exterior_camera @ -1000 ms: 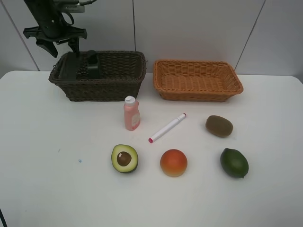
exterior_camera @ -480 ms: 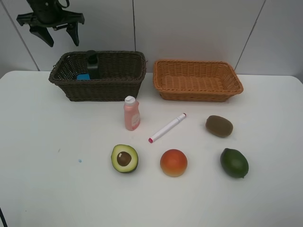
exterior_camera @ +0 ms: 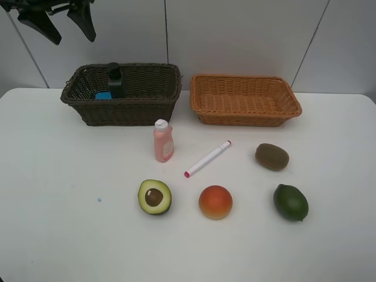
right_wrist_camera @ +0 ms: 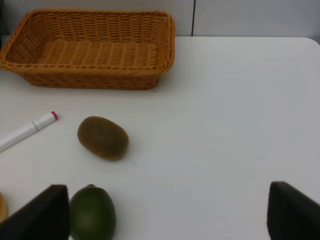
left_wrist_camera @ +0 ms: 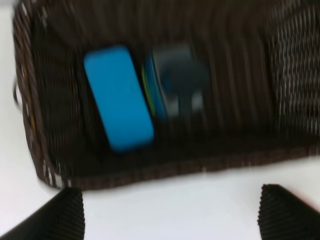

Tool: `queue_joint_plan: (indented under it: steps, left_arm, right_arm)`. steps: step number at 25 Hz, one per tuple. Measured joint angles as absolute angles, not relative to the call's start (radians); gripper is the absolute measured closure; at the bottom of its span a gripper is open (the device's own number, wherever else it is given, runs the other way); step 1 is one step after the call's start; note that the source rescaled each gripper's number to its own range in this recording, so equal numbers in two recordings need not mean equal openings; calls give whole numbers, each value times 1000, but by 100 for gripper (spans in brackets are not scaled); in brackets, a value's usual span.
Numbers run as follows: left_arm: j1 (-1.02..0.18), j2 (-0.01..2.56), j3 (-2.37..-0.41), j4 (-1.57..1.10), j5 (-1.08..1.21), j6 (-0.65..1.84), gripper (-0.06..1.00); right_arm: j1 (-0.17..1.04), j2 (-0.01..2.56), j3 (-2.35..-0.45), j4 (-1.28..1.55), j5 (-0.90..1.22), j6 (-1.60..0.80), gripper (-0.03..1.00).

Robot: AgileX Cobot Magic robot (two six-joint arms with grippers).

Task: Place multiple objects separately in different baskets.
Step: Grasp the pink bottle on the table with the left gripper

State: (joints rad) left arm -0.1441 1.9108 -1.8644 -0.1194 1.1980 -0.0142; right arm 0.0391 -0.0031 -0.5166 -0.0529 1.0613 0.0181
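- The deep dark brown woven basket [exterior_camera: 120, 111] stands at the back of the white counter [exterior_camera: 53, 176]. It holds the dark green pump bottle [exterior_camera: 114, 81] and the blue-faced board eraser [exterior_camera: 103, 95], side by side at its left-arm end.
- The left gripper [exterior_camera: 74, 40] hangs high above that end, fingers spread wide, holding nothing.
- The shallow light orange woven basket [exterior_camera: 245, 114] sits just beside the dark basket, on the right-arm side.
- In front of the dark basket, the pink white-capped bottle [exterior_camera: 163, 141] stands nearest. The white pink-tipped marker [exterior_camera: 207, 158], halved avocado [exterior_camera: 154, 197], orange-red round fruit [exterior_camera: 215, 202], brown kiwi [exterior_camera: 271, 157] and green lime [exterior_camera: 290, 202] lie farther out, all apart.
- The right gripper [right_wrist_camera: 167, 215] has its fingers spread, empty.
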Motion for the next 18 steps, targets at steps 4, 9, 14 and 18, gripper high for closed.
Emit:
queue_joint_plan:
  steps: [4, 9, 14, 18]
  left_arm:
    - [-246, 1803, -1668, -119, 1197, 15, 9]
    - [-465, 1809, -1629, -88, 1197, 28, 9]
    - [-618, 1902, -1634, -46, 1198, 28, 9]
    - [-655, 1971, -1634, -43, 1179, 13, 9]
  right_arm:
    - [39, -3, -517, -53, 1061, 18, -3]
    - [39, -3, -517, -53, 1061, 18, -3]
    - [39, -3, -517, -53, 1061, 18, -3]
    - [39, -3, -517, -53, 1061, 18, -3]
